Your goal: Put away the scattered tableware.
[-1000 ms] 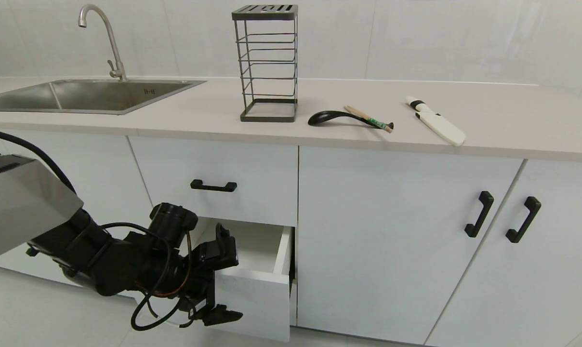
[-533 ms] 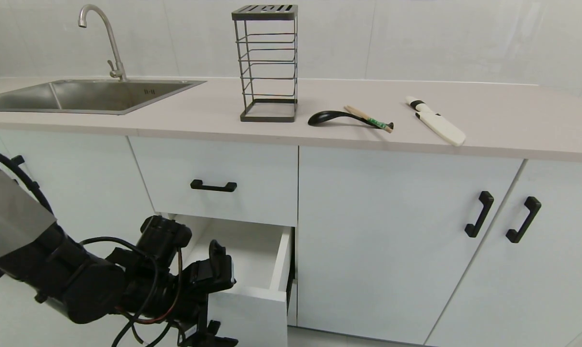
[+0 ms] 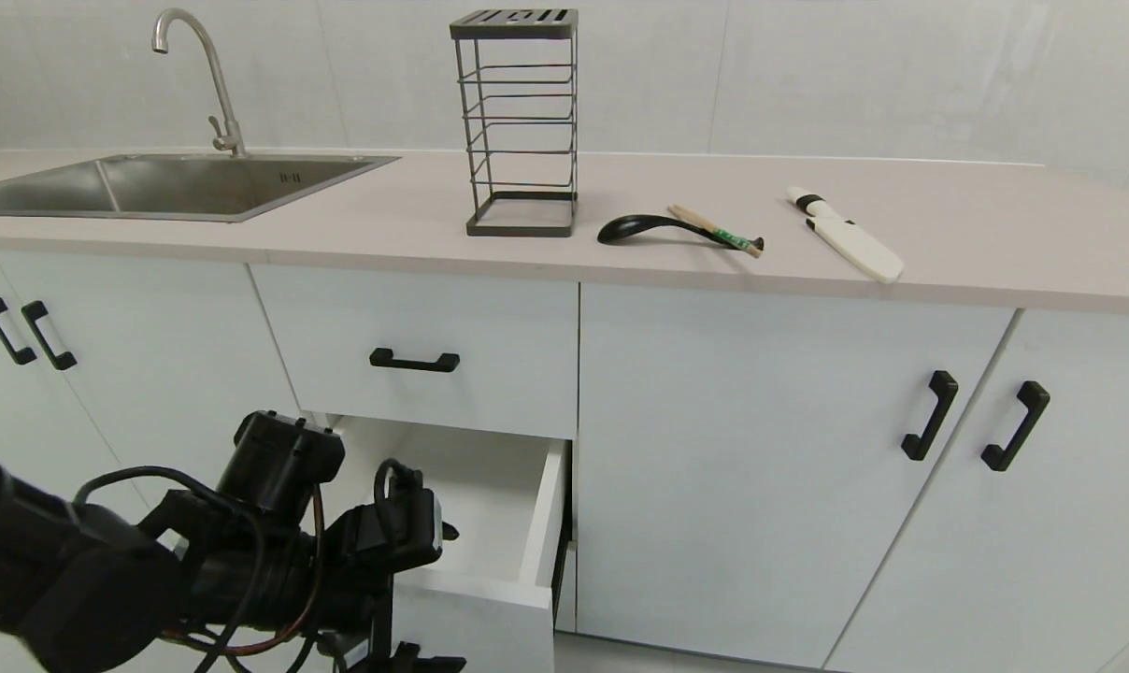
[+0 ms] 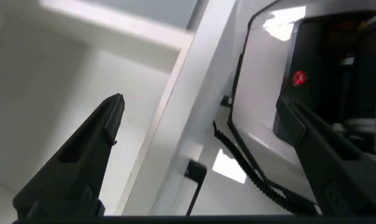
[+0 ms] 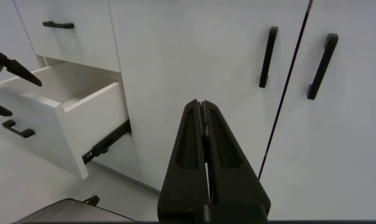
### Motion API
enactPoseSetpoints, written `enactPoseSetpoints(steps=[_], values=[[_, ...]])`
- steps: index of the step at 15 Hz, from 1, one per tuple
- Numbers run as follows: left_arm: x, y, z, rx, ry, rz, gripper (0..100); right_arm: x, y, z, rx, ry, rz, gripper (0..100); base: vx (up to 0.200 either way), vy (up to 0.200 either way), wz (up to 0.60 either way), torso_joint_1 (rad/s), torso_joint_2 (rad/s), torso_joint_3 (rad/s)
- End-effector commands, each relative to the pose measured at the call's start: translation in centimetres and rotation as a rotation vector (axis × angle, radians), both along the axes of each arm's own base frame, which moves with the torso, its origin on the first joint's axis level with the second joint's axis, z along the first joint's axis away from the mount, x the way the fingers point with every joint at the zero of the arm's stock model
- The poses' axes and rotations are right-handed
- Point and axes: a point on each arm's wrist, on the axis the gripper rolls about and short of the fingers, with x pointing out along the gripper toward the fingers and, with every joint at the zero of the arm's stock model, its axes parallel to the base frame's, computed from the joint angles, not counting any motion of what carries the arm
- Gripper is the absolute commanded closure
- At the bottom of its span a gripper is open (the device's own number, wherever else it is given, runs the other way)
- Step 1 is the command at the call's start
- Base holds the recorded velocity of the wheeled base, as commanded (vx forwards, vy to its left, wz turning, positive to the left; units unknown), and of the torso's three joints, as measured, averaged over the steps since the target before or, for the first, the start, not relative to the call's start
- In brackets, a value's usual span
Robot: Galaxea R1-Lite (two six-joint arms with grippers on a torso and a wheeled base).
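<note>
Lower drawer (image 3: 541,505) stood open; left gripper (image 3: 413,591) at its front, fingers apart, empty; right gripper (image 5: 202,106) pressed together, empty. Spoon (image 3: 644,227), chopsticks (image 3: 714,230) and white knife (image 3: 850,240) lay on the counter (image 3: 994,234); all 3 unstowed.

Kitchen, steel sink (image 3: 275,198) with faucet (image 3: 229,140), tiled wall (image 3: 807,75), countertop (image 3: 994,234) over white cabinets (image 3: 733,449)
</note>
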Motion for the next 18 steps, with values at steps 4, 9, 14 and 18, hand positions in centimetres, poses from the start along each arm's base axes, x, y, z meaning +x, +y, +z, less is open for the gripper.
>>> enactPoseSetpoints(steps=[4, 9, 14, 18], values=[[-6.3, -0.8, 8.7, -0.306, -0.237, 0.183, 0, 0.0, 0.0, 0.0, 0.000, 0.000, -0.006, 100, 0.000, 0.000, 0.00, 0.000, 0.00, 0.000], [-14.2, 8.1, 7.0, -0.363, -0.410, 0.511, 0, 0.0, 0.0, 0.0, 0.000, 0.000, -0.011, 100, 0.000, 0.000, 0.00, 0.000, 0.00, 0.000], [-20.6, 10.6, 1.6, -0.295, -0.447, 0.908, 0, 0.0, 0.0, 0.0, 0.002, 0.001, -0.012, 100, 0.000, 0.000, 0.00, 0.000, 0.00, 0.000], [-22.5, 10.5, 0.7, -0.395, -0.522, 0.952, 0, 0.0, 0.0, 0.0, 0.005, 0.002, -0.012, 100, 0.000, 0.000, 0.00, 0.000, 0.00, 0.000]])
